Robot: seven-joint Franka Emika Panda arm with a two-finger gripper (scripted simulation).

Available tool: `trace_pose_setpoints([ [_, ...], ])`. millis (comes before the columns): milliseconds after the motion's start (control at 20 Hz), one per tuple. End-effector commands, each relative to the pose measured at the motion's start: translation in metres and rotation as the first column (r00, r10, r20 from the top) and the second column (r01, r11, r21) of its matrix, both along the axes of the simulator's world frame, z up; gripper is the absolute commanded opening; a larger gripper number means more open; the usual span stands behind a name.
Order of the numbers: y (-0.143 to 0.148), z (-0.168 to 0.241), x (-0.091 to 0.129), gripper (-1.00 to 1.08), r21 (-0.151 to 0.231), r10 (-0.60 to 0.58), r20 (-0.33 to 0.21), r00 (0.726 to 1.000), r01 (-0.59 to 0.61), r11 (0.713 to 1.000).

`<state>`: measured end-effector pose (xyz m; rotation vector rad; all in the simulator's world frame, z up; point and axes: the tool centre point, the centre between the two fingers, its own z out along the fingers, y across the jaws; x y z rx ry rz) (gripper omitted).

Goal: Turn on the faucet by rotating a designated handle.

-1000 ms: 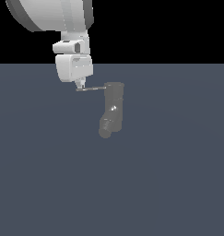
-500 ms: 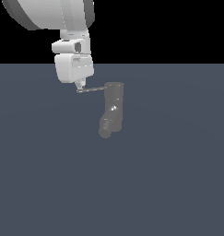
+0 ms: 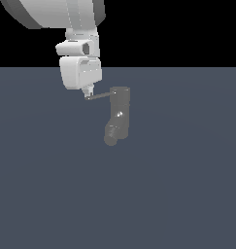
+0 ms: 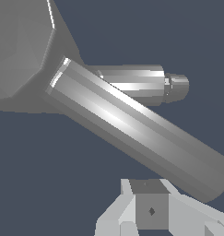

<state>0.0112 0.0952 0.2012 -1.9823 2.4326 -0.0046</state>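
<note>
The gripper (image 3: 89,93) is set at the handle (image 3: 100,96)'s free tip, far from the faucet (image 3: 119,113), for leverage. Jaw state cannot be told; handle lies just beyond them.

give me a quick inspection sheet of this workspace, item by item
surface: plain dark blue-grey floor, no marks.
faucet: grey upright cylinder with a flat top; short round-ended spout angled down toward the exterior view's left.
handle: thin grey rod running from the cylinder's top toward the exterior view's left; in the wrist view it crosses the frame as a wide bar.
clutter: nothing seen.
gripper: white gripper directly above the rod's free end and at or very near it; contact cannot be told, nor whether the jaws are open or shut.
cables: nothing seen.
surroundings: black background above the floor; large white arm entering from the top.
</note>
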Motion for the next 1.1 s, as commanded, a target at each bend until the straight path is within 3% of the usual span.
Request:
trace_pose_setpoints([
  [0,-0.007,0.000,-0.008,-1.00,-0.001,-0.004,-0.003,1.000,0.004,1.000],
  [750,-0.032,0.000,-0.051,-1.00,0.000,0.000,-0.005,1.000,0.000,1.000],
  [850,-0.029,0.000,-0.047,-1.00,0.000,0.003,-0.001,1.000,-0.003,1.000],
  [1050,-0.053,0.000,-0.052,-1.00,0.000,0.002,-0.002,1.000,-0.002,1.000],
])
